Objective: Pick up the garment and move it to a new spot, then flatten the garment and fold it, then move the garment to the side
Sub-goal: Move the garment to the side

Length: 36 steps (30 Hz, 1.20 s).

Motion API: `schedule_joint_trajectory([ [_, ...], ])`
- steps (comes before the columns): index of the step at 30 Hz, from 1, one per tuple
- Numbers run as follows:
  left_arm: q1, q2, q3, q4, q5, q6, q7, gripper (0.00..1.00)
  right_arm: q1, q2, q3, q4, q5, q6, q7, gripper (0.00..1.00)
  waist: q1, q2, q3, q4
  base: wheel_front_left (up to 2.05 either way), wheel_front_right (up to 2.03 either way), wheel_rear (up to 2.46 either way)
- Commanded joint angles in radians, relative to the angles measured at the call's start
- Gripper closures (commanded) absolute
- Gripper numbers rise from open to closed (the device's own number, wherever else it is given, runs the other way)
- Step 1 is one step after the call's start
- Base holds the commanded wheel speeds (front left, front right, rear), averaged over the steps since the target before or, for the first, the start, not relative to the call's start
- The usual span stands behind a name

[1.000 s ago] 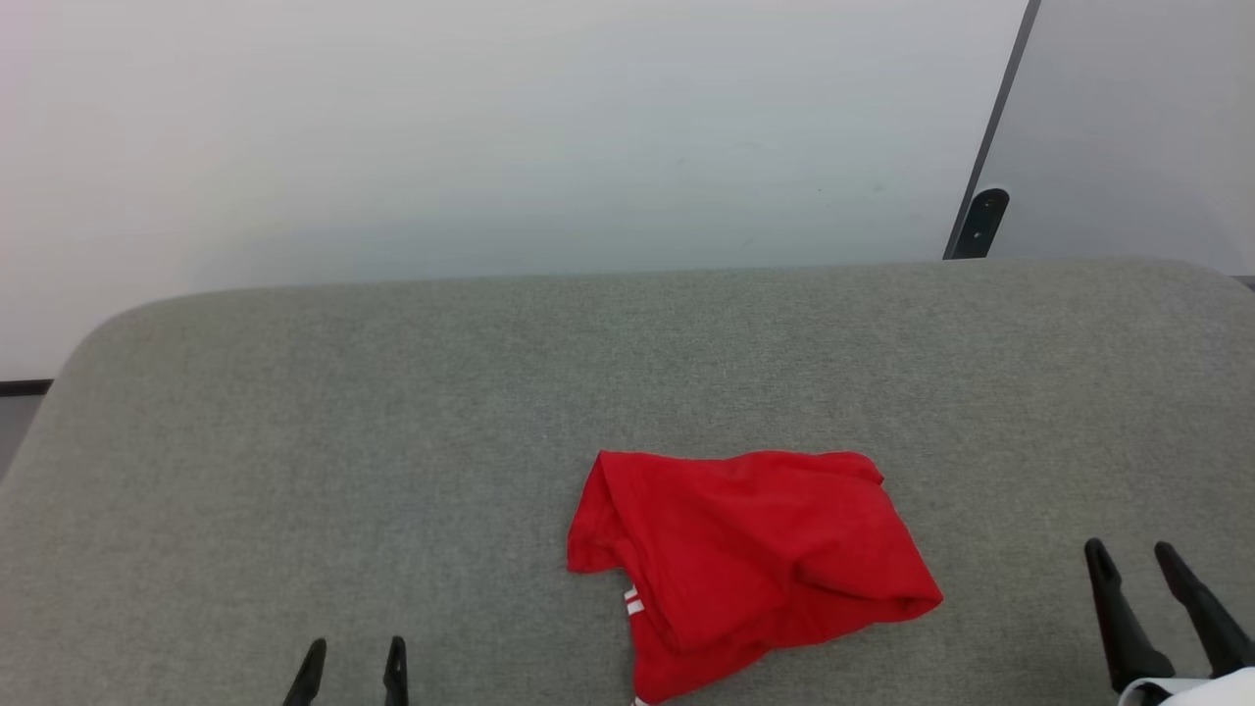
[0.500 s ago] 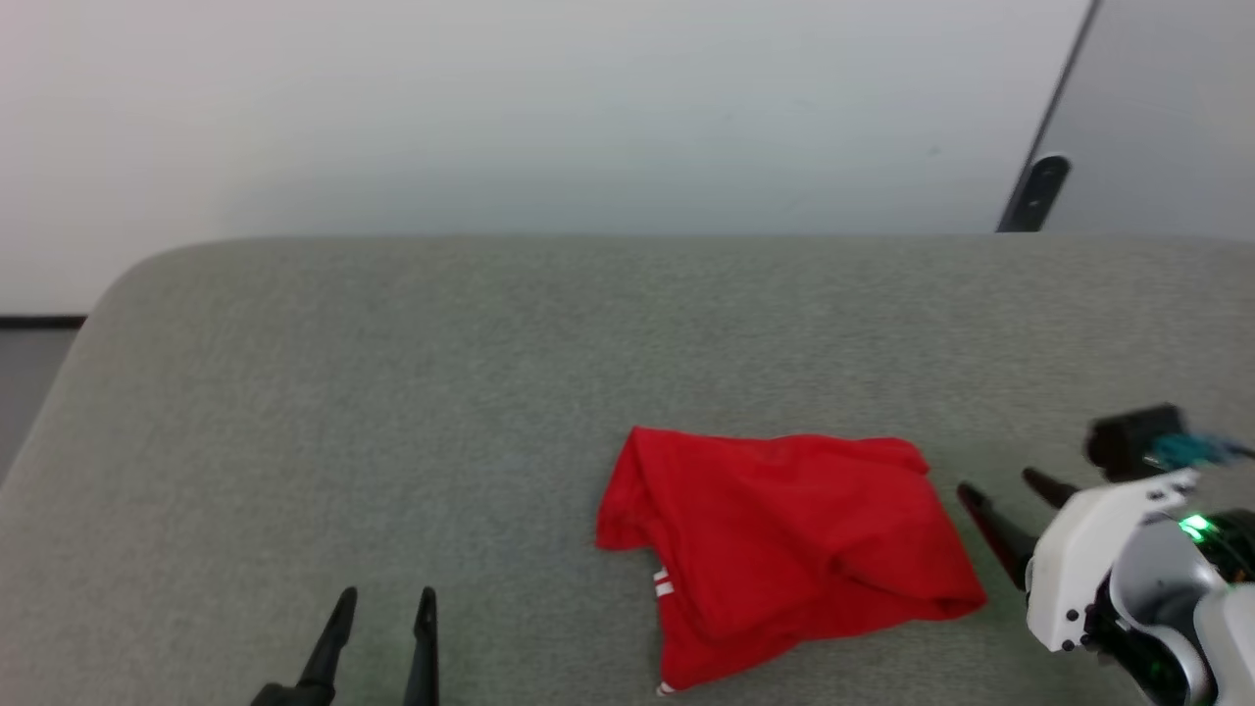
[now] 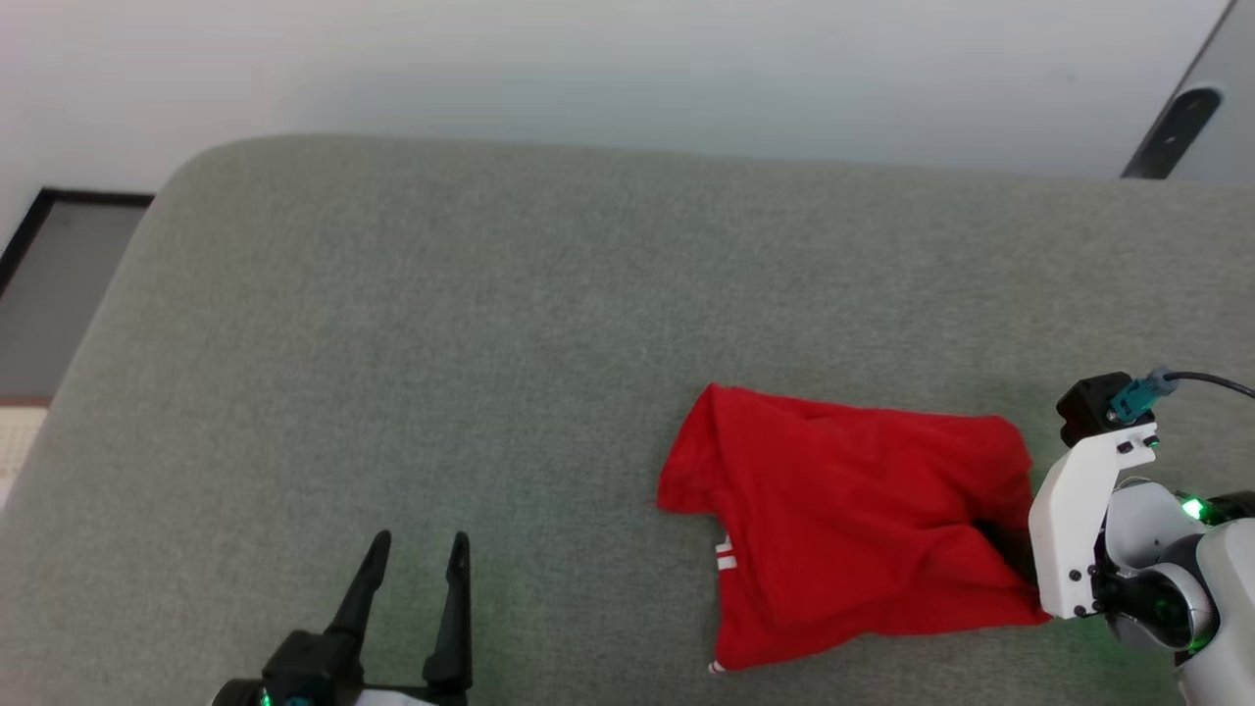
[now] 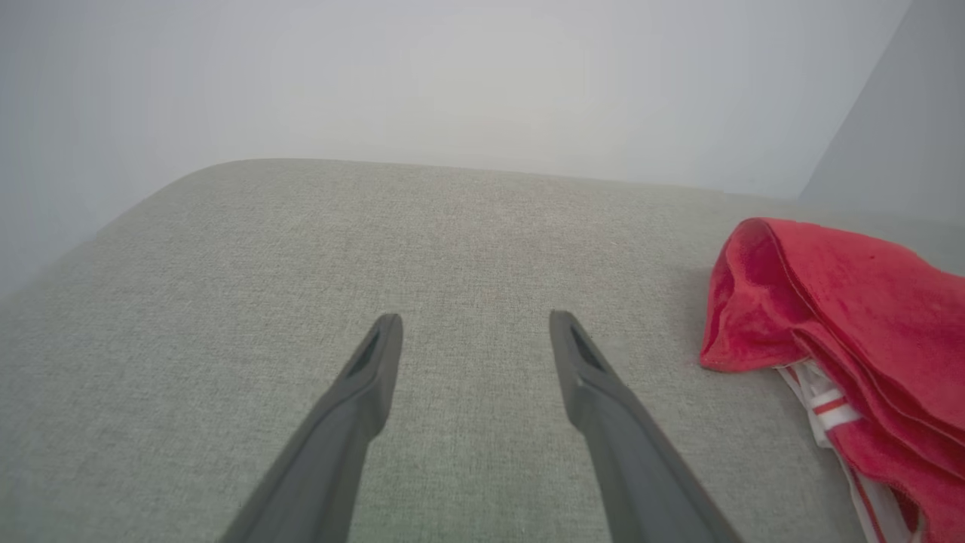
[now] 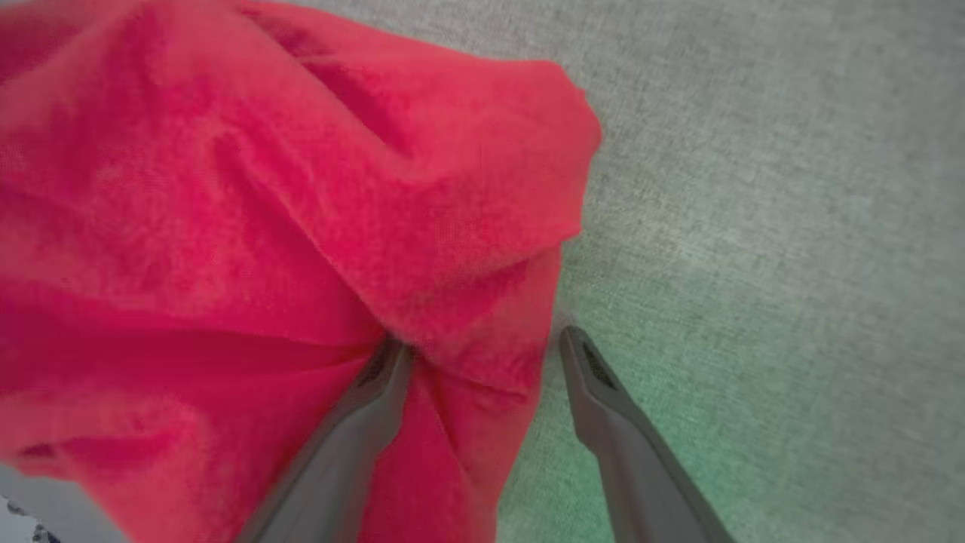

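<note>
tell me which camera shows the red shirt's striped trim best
The left wrist view: the striped trim peeks out large and sharp under folds of the red shirt. The head view shows it as tiny white bars. The right wrist view gives blurred red cloth at the right gripper.

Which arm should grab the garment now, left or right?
Right. The right tool is open and straddles an edge fold of the garment, which looks ready to pinch. The left tool is open over bare cushion, apart from the garment.
</note>
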Motion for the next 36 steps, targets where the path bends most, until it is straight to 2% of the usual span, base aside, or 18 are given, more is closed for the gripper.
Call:
schedule_joint_trajectory([
  [1,-0.016,-0.002,-0.005,0.002,-0.009,0.006,0.0,0.0,-0.007,0.0,-0.002,0.017,-0.016,-0.001,0.005,0.0,0.0,0.0,0.044,0.033,0.0,0.0,0.0],
  [9,-0.049,-0.002,-0.034,0.015,-0.023,0.018,0.0,0.0,0.019,0.033,0.046,0.092,-0.027,-0.001,0.02,0.0,0.0,0.0,0.076,0.042,0.0,0.0,0.0],
  [10,-0.052,-0.002,-0.036,0.016,-0.023,0.019,0.0,0.0,0.021,0.037,0.052,0.094,-0.022,-0.001,0.015,0.09,0.0,0.0,0.077,0.042,0.0,0.0,0.0],
  [11,-0.055,-0.002,-0.036,0.018,-0.022,0.02,0.0,0.0,0.021,0.04,0.059,0.093,-0.018,-0.001,0.009,0.52,0.0,0.0,0.077,0.041,0.0,0.0,0.0],
  [12,-0.057,-0.002,-0.037,0.02,-0.021,0.02,0.0,0.0,0.021,0.042,0.062,0.089,-0.014,-0.001,-0.002,0.66,0.0,0.0,0.076,0.039,0.0,0.0,0.0],
  [13,-0.058,-0.002,-0.037,0.021,-0.019,0.021,0.0,0.0,0.021,0.045,0.055,0.092,-0.01,-0.001,-0.014,1.0,0.0,0.0,0.075,0.037,0.0,0.0,0.0],
  [23,-0.058,-0.002,-0.03,0.029,-0.008,0.017,0.0,0.0,0.013,0.048,0.06,0.112,0.002,-0.001,-0.077,1.0,0.0,0.0,0.052,0.009,0.0,0.0,0.0],
  [27,-0.05,-0.001,-0.019,0.019,-0.008,0.016,0.0,0.0,0.005,0.054,0.023,0.097,0.024,-0.001,-0.139,1.0,0.0,0.0,0.036,-0.018,0.0,0.0,0.0],
  [36,-0.057,-0.001,0.002,-0.025,0.008,0.002,0.0,0.0,0.043,-0.053,-0.14,0.017,0.058,-0.001,-0.216,1.0,0.0,0.0,0.041,-0.131,0.0,0.0,0.0],
])
